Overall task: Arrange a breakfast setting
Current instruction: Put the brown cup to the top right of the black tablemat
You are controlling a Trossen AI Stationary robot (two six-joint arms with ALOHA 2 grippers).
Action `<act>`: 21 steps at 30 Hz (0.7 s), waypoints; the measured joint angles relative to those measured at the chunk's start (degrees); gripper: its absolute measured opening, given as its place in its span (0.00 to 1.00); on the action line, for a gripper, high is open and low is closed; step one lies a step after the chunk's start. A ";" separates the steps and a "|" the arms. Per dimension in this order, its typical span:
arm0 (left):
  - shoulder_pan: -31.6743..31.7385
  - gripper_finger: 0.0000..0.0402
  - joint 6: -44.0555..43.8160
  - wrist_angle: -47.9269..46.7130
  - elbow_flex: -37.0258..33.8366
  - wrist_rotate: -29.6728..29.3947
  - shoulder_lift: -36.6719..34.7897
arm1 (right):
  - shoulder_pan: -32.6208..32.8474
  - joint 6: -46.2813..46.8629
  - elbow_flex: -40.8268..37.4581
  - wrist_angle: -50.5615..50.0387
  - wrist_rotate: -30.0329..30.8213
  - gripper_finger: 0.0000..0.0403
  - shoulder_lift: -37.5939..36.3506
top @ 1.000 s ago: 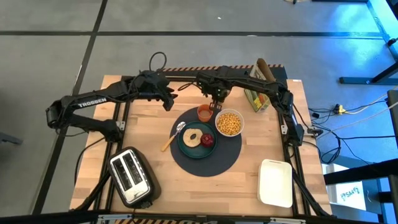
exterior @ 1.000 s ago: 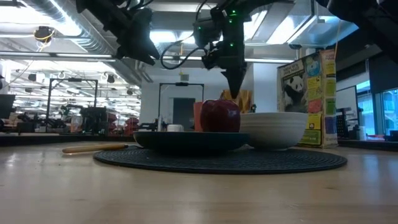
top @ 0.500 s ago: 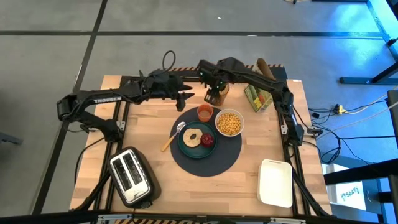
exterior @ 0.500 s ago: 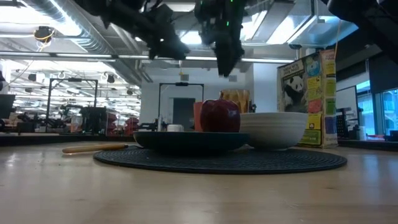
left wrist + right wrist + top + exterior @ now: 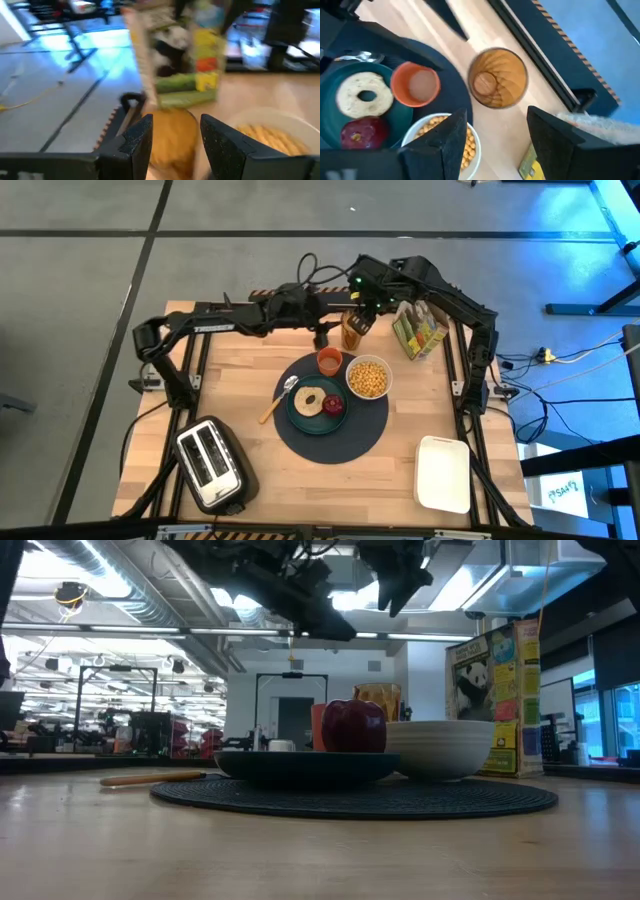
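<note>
The dark-blue mat (image 5: 340, 432) lies mid-table. On it stand the teal plate (image 5: 300, 415) with bagel (image 5: 309, 399) and red fruit (image 5: 333, 404), the white bowl (image 5: 368, 377) and the orange cup (image 5: 329, 361). The spoon (image 5: 278, 398) lies at the plate's left. The amber glass (image 5: 352, 332) stands upright on the table just beyond the mat. My left gripper (image 5: 322, 333) is open and empty, level, left of the glass (image 5: 172, 135). My right gripper (image 5: 367, 306) is open and empty, high above the glass (image 5: 497, 84).
A cereal box (image 5: 418, 330) stands right of the glass, near the far edge. The toaster (image 5: 212, 464) sits at the near left and the white tray (image 5: 442, 473) at the near right. Bare wood (image 5: 230, 380) lies left of the mat.
My right gripper has risen from just above the amber glass and drawn back toward the far right. My left gripper has swung toward the table's right, up to the glass. The glass and the setting have stayed put.
</note>
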 joint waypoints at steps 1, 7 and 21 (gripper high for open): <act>0.00 0.40 -1.08 0.26 1.61 -1.62 1.20 | -0.25 1.15 -0.02 -0.65 0.73 0.48 -0.01; 0.99 0.40 -11.34 -8.52 11.69 -8.91 8.26 | -0.34 5.57 -0.06 -0.75 1.07 0.45 -0.27; 0.91 0.39 -16.82 -26.32 23.73 -11.90 18.88 | -0.23 7.78 -0.06 -0.75 0.41 0.45 -0.34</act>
